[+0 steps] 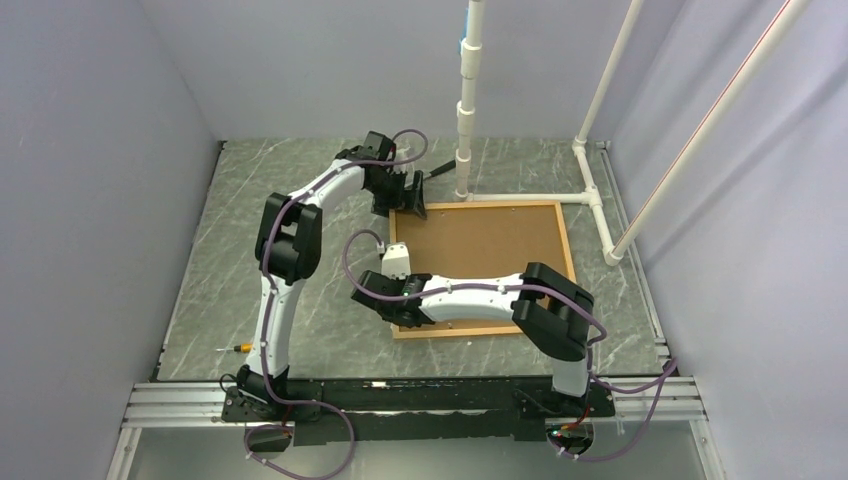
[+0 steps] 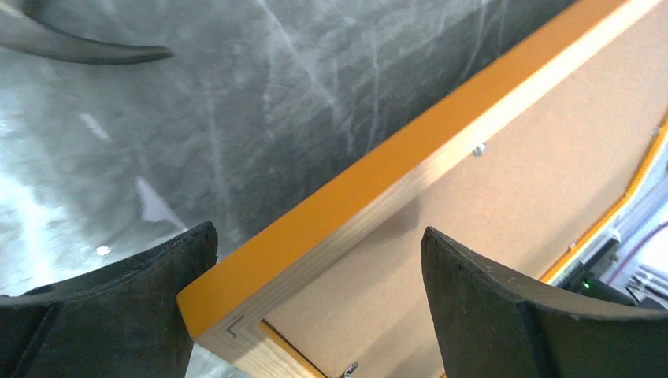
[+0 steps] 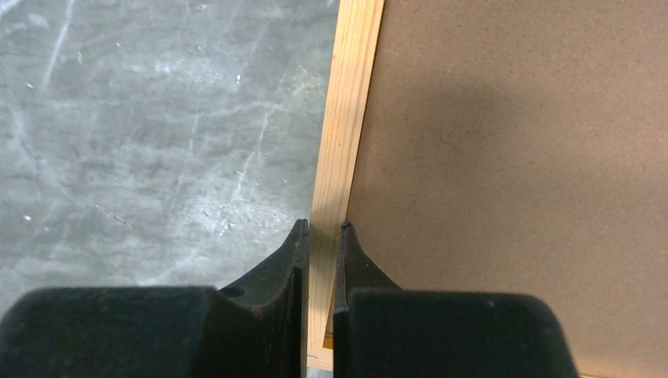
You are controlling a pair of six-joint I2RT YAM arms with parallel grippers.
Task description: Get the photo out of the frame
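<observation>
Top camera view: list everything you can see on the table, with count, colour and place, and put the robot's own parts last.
frame: one, orange, face down at mid-table
photo: one, only its brown back shows, inside the frame
screwdriver: one, small, yellowish handle, near left edge of the table
pipe rig: one, white, far right of the table
table: one, grey marbled
left gripper: open, straddling the frame's far left corner
right gripper: shut on the frame's left rail

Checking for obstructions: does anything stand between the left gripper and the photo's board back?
No loose thing does. The open left gripper straddles a corner of the frame; the photo, board back up, lies bare inside. Small metal tabs on the inner edge seem to pin it in.
</observation>
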